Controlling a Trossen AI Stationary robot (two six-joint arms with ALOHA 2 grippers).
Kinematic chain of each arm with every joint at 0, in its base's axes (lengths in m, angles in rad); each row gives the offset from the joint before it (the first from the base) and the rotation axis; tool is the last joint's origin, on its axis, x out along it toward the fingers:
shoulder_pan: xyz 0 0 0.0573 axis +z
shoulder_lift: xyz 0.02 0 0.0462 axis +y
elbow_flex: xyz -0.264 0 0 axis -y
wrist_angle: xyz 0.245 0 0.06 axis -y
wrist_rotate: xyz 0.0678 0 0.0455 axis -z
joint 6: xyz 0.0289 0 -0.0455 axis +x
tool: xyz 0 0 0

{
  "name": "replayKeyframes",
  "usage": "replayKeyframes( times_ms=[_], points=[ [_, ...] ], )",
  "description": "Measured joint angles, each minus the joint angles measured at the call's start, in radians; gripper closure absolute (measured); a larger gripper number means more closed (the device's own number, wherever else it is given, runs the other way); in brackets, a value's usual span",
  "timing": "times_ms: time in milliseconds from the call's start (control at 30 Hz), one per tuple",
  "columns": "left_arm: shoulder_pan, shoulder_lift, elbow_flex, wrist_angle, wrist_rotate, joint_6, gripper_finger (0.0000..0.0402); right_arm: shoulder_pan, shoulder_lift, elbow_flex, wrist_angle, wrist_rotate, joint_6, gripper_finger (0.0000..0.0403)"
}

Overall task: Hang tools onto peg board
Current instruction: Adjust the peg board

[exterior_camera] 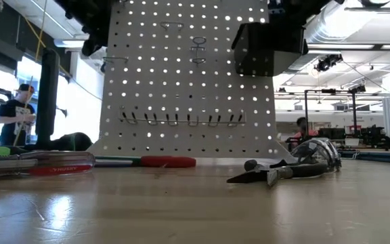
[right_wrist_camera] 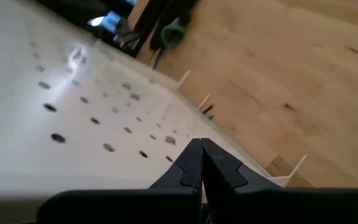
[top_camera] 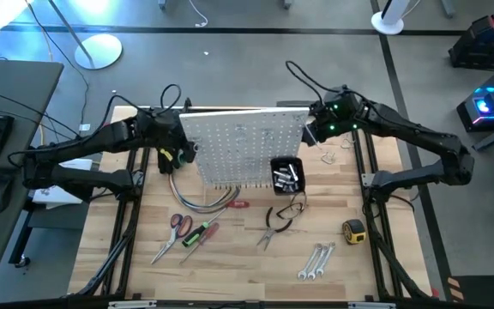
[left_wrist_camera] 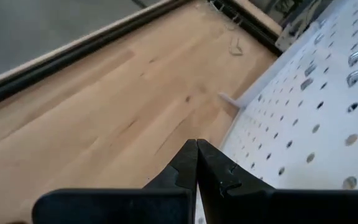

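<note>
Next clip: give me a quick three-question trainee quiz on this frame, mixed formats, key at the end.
1. True or false: the yellow tape measure already hangs on the peg board.
2. Which lies nearest the red-handled scissors? A) wrenches B) green-handled screwdriver C) tape measure
3. Fill in: the fingers of the left gripper and right gripper are ____.

Key: 1 false, it lies on the table; 2 B; 3 shut.

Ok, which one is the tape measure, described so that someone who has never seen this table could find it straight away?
Start at the white peg board standing at the far middle of the wooden table, then move toward the table's near right corner. The tape measure lies there by the right frame rail, just beyond the silver wrenches. It is the only compact yellow-and-black block; everything else nearby is long and thin.
</note>
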Motion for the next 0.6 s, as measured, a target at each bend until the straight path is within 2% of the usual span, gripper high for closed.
replayKeyframes(
  times_ms=[133, 600],
  points=[
    [0.011, -0.009, 0.0, 0.02, -0.054, 0.054, 0.0401, -0.002, -0.024, 0.0, 0.021, 0.073, 0.028, 0.0403],
    [0.055, -0.087, 0.002, -0.04, -0.108, 0.106, 0.0396, -0.003, -0.144, 0.0, 0.022, 0.161, 0.02, 0.0403]
  ],
)
